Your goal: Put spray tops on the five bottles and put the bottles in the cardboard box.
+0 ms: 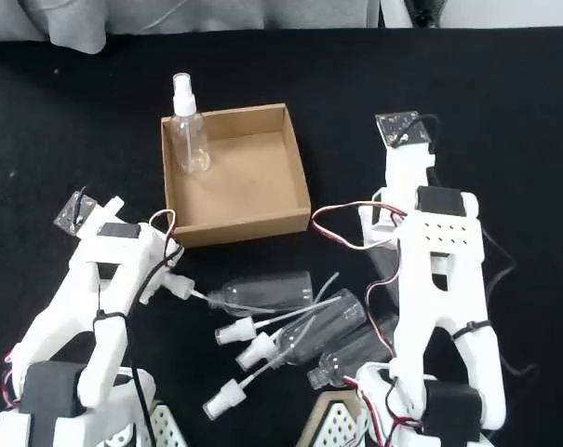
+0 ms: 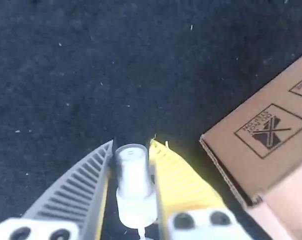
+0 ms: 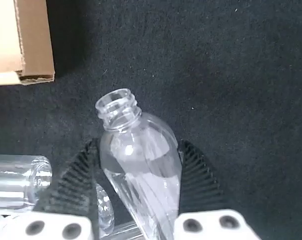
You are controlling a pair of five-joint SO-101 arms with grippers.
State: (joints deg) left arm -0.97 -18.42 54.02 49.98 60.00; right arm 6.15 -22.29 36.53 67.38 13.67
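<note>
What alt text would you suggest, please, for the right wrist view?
The right gripper clasps a clear capless bottle by its body, seen against a black table. A corner of the cardboard box and a second bottle lying on its side are nearby.

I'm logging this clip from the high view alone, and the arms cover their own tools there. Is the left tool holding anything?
Observer: Yes. In the left wrist view, the left tool is shut on a spray top, which is pinched between its grey and yellow fingers.
Operator: And the right tool?
Observer: In the right wrist view, the right tool is shut on a clear bottle, gripped around its body.
Operator: Does that bottle have a top on?
Observer: No. Its threaded neck is bare and open, and it points roughly toward a corner of the cardboard box.
</note>
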